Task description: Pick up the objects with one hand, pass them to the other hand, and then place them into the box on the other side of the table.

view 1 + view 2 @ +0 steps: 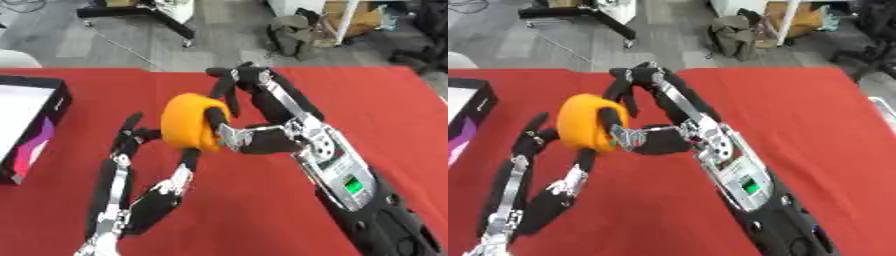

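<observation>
Two hands over one red table (376, 110), meeting at its middle. Largest in view: red cloth spread edge to edge, grey floor and clutter beyond the far edge.

Next in size: right arm, black with silver plates and a small green light on the forearm, reaching in from the lower right corner. Right hand (254, 107) held above the cloth, fingers and thumb curled round an orange object (188, 125); black thumb tip pressed on its front right side, other fingers arched over the top and behind.

Then the left arm, rising from the lower left. Left hand (144, 172) set upright just under and beside the orange object, fingers straight and spread apart; one finger (189, 159) touching the underside, another standing to the left of it (129, 131), tip near the object's side. Cannot tell whether that outer finger makes contact.

Black box (54, 112) at the left edge of the table, white inside, with a pink and purple patch on its near wall, well apart from both hands.

Smallest: orange object itself, rounded and thick, held clear of the cloth near the table's middle, between the two hands.
</observation>
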Robot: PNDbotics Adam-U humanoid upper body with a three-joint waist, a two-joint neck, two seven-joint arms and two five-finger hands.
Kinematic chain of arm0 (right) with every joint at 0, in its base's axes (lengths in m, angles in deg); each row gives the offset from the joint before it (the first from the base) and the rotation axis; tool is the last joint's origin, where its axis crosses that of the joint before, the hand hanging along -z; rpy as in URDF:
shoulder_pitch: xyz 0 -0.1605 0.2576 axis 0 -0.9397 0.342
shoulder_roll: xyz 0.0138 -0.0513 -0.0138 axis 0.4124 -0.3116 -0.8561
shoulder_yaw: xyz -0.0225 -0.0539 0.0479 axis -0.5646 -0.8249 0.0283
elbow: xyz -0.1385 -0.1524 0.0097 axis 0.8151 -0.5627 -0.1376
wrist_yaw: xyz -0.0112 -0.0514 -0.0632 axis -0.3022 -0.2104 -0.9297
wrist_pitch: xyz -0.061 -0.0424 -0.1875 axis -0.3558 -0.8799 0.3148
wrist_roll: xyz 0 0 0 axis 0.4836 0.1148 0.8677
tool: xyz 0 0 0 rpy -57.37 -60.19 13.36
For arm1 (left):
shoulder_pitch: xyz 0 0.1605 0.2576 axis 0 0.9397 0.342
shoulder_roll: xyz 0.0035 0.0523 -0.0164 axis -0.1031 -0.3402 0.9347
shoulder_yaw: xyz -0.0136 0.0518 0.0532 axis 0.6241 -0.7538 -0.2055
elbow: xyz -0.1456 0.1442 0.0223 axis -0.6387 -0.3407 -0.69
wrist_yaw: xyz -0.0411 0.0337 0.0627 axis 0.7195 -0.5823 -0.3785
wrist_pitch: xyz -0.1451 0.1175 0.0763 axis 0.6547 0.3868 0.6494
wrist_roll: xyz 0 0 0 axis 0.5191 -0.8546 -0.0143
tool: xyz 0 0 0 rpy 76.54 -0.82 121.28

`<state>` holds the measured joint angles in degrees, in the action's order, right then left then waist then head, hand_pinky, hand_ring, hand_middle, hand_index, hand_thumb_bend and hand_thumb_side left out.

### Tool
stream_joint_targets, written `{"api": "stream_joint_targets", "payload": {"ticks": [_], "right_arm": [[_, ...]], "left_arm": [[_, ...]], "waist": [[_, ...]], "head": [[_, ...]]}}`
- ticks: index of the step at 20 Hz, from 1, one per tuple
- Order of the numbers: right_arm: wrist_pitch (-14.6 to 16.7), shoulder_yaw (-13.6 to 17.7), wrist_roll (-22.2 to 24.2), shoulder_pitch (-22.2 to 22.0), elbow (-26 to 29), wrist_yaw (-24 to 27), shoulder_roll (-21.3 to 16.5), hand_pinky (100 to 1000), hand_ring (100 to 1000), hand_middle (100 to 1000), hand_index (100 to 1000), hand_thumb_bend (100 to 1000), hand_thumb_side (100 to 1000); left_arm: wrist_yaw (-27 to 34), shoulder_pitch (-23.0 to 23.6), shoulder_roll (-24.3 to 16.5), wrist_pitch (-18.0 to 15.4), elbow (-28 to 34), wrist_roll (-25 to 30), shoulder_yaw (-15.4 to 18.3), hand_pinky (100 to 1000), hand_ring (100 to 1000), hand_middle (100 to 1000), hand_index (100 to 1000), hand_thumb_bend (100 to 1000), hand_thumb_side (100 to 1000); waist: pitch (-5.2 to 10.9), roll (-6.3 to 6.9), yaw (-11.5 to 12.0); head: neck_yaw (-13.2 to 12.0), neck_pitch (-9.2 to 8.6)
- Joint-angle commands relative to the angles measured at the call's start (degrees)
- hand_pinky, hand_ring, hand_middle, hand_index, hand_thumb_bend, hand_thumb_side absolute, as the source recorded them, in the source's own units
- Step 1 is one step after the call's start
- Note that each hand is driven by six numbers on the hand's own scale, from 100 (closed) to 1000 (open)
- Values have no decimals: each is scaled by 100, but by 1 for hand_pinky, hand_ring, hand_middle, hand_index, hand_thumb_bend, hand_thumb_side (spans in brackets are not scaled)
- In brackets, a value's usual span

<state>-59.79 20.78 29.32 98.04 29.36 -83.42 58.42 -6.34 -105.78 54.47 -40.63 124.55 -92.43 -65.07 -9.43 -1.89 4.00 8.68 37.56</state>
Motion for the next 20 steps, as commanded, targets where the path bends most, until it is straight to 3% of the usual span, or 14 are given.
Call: {"api": "stream_joint_targets", "payload": {"ticks": [1,12,13,17,20], "right_arm": [[4,-26,67,50,55,58,-29,920,511,231,394,100,116],[-5,-224,367,18,103,177,-42,923,507,226,392,100,118],[-12,-238,388,17,102,186,-39,923,507,226,392,100,119],[-10,-269,462,13,134,198,-43,923,506,227,393,100,120],[-36,-261,483,-4,153,244,-38,931,506,252,418,100,135]], "left_arm": [[46,-109,-25,-104,234,54,26,1000,970,1000,780,447,594],[234,-375,-56,-168,507,269,7,1000,924,970,715,384,503],[257,-395,-51,-190,507,301,-9,1000,912,956,700,364,488],[366,-442,-33,-231,507,393,-63,1000,831,839,558,100,360],[509,-453,-22,-234,507,409,-88,990,773,762,469,100,347]], "waist": [[63,1,5],[78,-31,-3],[78,-31,-3],[78,-36,-5],[77,-39,-14]], "head": [[38,-79],[82,-119],[83,-117],[98,-112],[95,-103]]}}
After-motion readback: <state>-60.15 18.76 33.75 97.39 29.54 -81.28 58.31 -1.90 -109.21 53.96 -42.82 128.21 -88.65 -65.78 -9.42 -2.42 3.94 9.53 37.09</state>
